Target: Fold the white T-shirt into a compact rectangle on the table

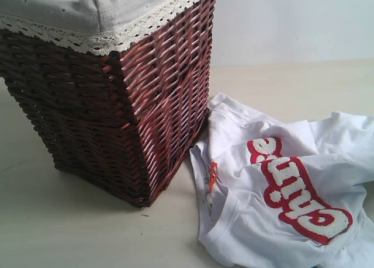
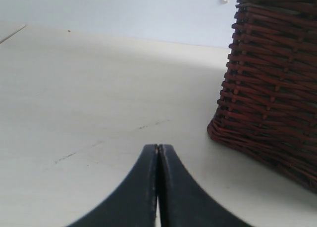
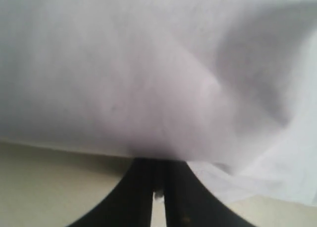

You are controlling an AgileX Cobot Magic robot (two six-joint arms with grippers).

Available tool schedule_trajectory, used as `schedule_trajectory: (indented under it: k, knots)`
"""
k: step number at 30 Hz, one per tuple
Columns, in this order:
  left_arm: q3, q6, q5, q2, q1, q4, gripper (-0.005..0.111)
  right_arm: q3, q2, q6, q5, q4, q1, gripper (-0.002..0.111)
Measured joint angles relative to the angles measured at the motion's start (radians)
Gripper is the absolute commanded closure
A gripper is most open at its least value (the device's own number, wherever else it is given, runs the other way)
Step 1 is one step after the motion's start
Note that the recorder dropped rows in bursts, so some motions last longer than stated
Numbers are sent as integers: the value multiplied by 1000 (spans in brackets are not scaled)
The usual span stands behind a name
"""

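With the left gripper [image 2: 157,148] closed empty and the right gripper [image 3: 158,162] pinching a fold of the white cotton T-shirt [image 1: 245,221], crumpled against the brown wicker basket [image 1: 117,104] inside the far edge of the cream tabletop [image 1: 70,221], a lift may slip or snag.

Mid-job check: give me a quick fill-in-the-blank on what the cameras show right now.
The white T-shirt lies crumpled on the table beside a wicker ___.
Its chest lettering is outlined in ___.
Its small neck tag is ___.
The left gripper has its jaws ___, holding nothing.
Missing words: basket; red; orange; shut.
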Motion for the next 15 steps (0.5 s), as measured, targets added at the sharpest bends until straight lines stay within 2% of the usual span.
schedule_trajectory:
  k: [4,9,15]
  knots:
    - [0,0,0,0,0,0,107,0,-31,-1,51,5,-2,108]
    - [0,0,0,0,0,0,107,23,-169,-18,309,24,-1,108]
    - [0,0,0,0,0,0,107,23,-391,-83,413,264,-1,108]
